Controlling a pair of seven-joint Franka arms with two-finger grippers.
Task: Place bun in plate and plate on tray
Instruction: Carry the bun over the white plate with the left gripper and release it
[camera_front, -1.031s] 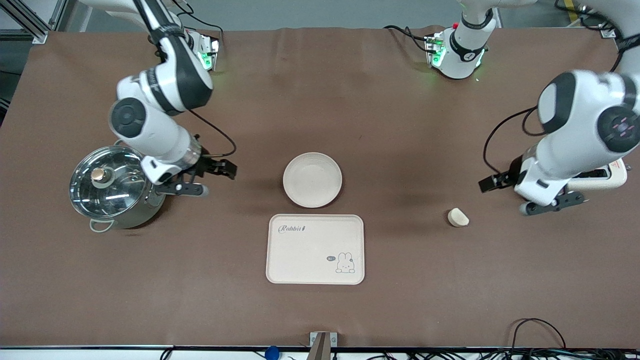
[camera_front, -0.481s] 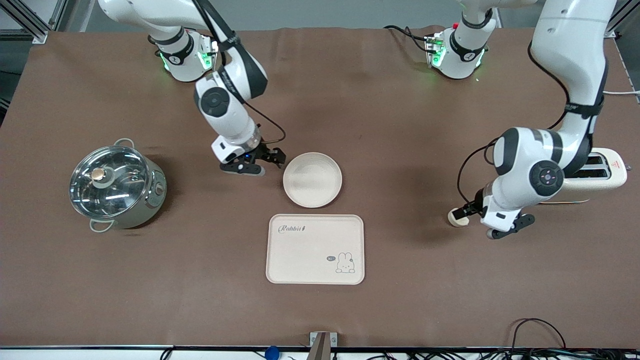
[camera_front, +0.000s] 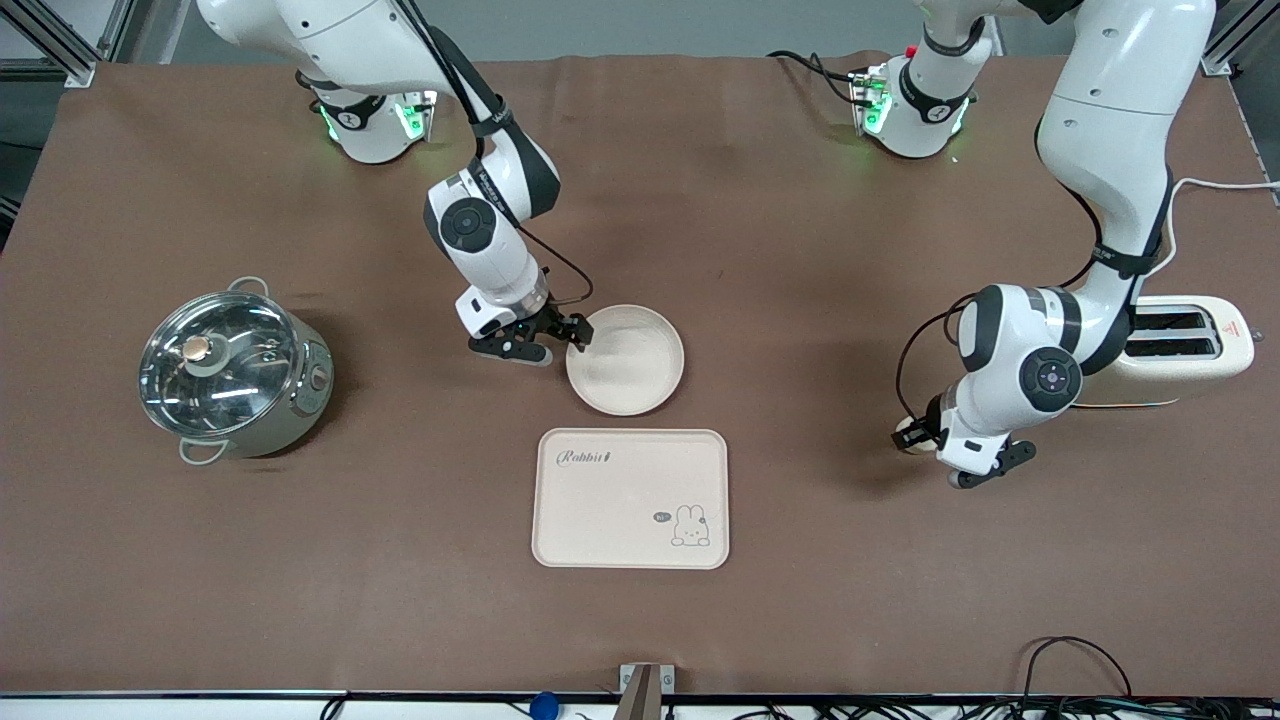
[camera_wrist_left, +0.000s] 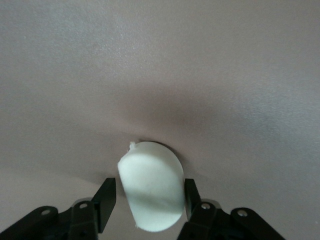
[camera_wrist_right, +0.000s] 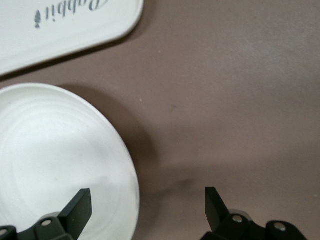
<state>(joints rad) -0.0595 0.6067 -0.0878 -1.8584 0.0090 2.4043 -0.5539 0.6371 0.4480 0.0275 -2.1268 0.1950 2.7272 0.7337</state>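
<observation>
The bun (camera_front: 904, 438) lies on the brown table toward the left arm's end, mostly hidden under the left hand. My left gripper (camera_front: 922, 441) is low over it. In the left wrist view the bun (camera_wrist_left: 152, 192) sits between the open fingers (camera_wrist_left: 106, 197), with a small gap on one side. The round plate (camera_front: 625, 360) lies mid-table, empty, just farther from the front camera than the tray (camera_front: 630, 498). My right gripper (camera_front: 556, 345) is open at the plate's rim on the right arm's side. In the right wrist view one finger (camera_wrist_right: 80, 206) is over the plate (camera_wrist_right: 50, 160) and the other over the table.
A steel pot with a glass lid (camera_front: 230, 372) stands toward the right arm's end. A cream toaster (camera_front: 1190, 350) stands toward the left arm's end, beside the left arm. The tray's corner (camera_wrist_right: 60, 25) shows in the right wrist view.
The right gripper moved from beside the pot to the plate's rim. The left gripper came down from near the toaster onto the bun. Plate, tray and bun have not moved.
</observation>
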